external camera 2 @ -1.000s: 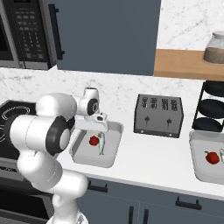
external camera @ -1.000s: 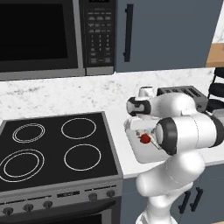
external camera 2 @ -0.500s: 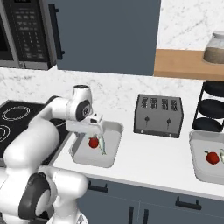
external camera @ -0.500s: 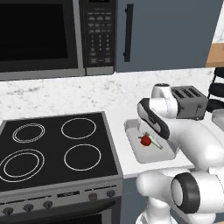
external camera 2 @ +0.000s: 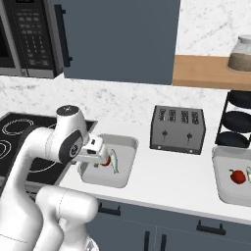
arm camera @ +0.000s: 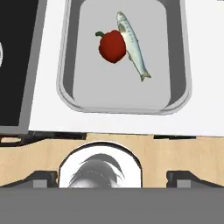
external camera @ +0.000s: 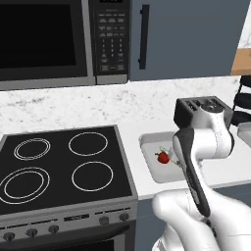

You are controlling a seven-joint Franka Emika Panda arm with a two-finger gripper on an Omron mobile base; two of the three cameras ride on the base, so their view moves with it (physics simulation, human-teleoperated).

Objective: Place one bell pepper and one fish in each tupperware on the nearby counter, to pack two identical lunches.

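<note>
The near tupperware (arm camera: 65,52) lies on the white counter (external camera 2: 162,171) beside the stove. A red bell pepper (arm camera: 112,46) and a silver fish (arm camera: 133,46) lie side by side in it, touching. My gripper (arm camera: 112,176) hangs over the tray's front edge, open, its dark fingertips (arm camera: 43,177) wide apart with nothing between them. From the right base view the gripper (external camera 2: 95,156) partly covers the pepper (external camera 2: 105,162), with the fish (external camera 2: 114,161) beside it. A second tupperware (external camera 2: 225,188) at the far right holds another bell pepper (external camera 2: 238,176) and a fish (external camera 2: 248,174) cut by the frame edge.
A dark toaster (external camera 2: 177,128) stands between the two trays. The black stovetop (external camera: 63,166) borders the near tray on the left. Stacked dark pans (external camera 2: 238,122) sit at the back right under a wooden shelf (external camera 2: 206,71) with a jar (external camera 2: 241,54). A microwave (external camera: 49,39) hangs above the stove.
The arm has swung its elbow round and the hand has drawn back from above the tray's middle toward its front-left edge. Pepper and fish have stayed in the tray.
</note>
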